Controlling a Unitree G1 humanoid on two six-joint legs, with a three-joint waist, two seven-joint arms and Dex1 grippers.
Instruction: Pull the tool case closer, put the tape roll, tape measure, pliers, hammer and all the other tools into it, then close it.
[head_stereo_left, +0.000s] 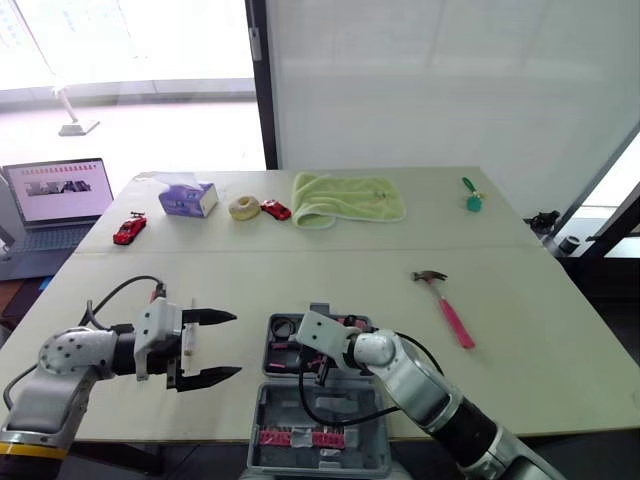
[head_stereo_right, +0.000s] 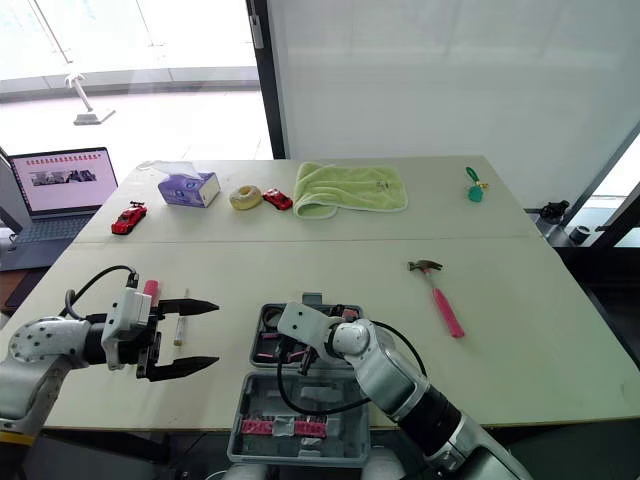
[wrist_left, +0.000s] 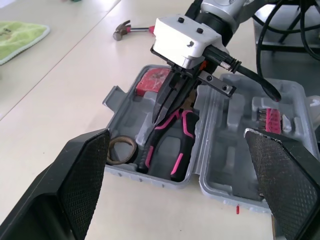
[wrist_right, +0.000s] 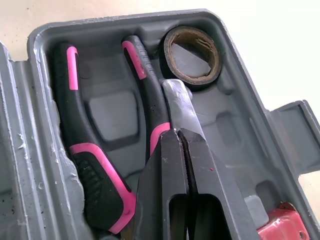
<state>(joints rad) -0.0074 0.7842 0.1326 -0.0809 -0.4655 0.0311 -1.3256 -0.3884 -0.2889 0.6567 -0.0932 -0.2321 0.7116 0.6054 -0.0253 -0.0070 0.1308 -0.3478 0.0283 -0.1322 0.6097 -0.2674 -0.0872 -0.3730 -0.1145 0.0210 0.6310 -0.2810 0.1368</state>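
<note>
Standing by the table (head_stereo_left: 330, 270), I see the grey tool case (head_stereo_left: 372, 452) lying open at the near edge, its lid flopped toward the robot. A black cable (head_stereo_left: 310, 405) from the right arm loops over that lid. Well beyond the case, to its right, the hammer (head_stereo_left: 447, 308) lies flat with its pink handle pointing nearer. Far behind the case sit a green towel (head_stereo_left: 346, 198), a tissue box (head_stereo_left: 188, 198), a pale ring-shaped thing (head_stereo_left: 243, 207), two red toy cars (head_stereo_left: 275, 209) (head_stereo_left: 129, 230) and a small green object (head_stereo_left: 472, 195). A laptop (head_stereo_left: 62, 192) stands off the table, far left of the case. The left gripper (head_stereo_left: 237, 345) hangs just left of the case, fingers spread wide and empty. The right gripper (head_stereo_left: 318, 368) reaches down into the case's tray.

From the left wrist, the tray holds the pliers (wrist_left: 172, 145) in a moulded recess, a dark tape roll (wrist_left: 121, 150) in the corner beside them and a red boxy tool (wrist_left: 152, 80) in the corner further back. Pink bits (wrist_left: 272, 120) sit in a row in the lid. The right gripper's fingers come down together onto the pliers.

From the right wrist, those fingers are pressed together with a bare slit between them, nothing visibly pinched, tips at one of the pliers' handles. The pliers have black handles with pink inlays and a brownish head, which lies away from the tape roll.
</note>
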